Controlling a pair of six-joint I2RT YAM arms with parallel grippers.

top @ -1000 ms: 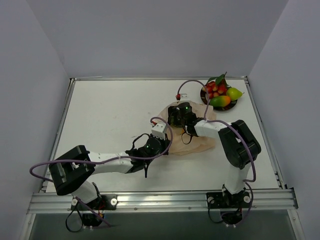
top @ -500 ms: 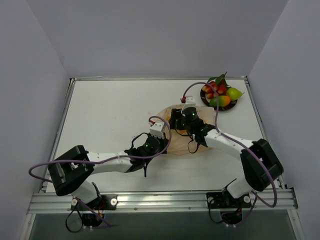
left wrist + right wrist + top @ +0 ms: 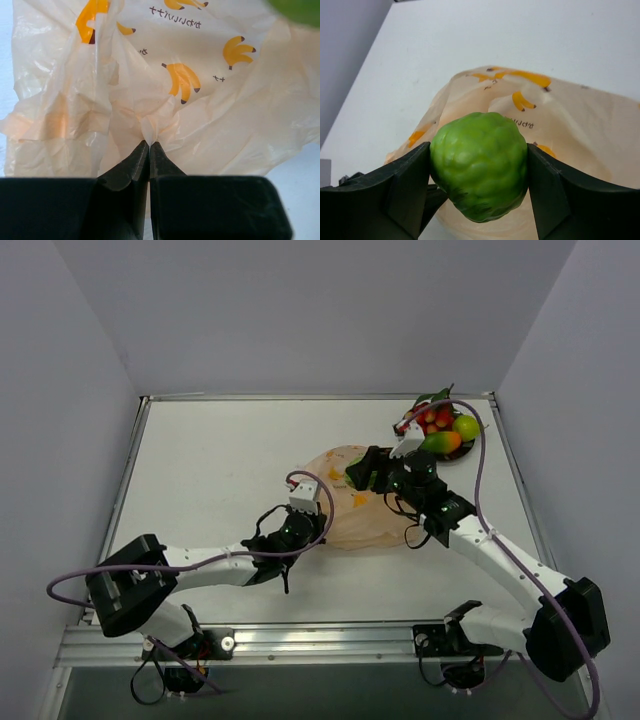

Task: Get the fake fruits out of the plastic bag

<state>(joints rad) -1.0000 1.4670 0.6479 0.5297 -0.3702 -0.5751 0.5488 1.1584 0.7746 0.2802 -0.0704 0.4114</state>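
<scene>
1. While the left gripper is the nearest thing to the bases, its jaws are pinched right together on a little fold of the plastic bag, at the bag's near edge.
2. Bag is crinkled and lying mostly flat on the table, spreading away from that gripper toward the far right. From above it's kind of a roundish blob, so I can't really call a long axis.
3. Over the bag's far side, the right gripper is partway open, with its fingers pressed on both sides of a lumpy green round fruit. The bag is underneath it. The fruit is basically a ball, so it doesn't point anywhere.
4. Farthest back on the right, just past that gripper, the plate has the berries, lemon and mango on it. The mango lies lengthwise left to right on the plate's near side.
</scene>
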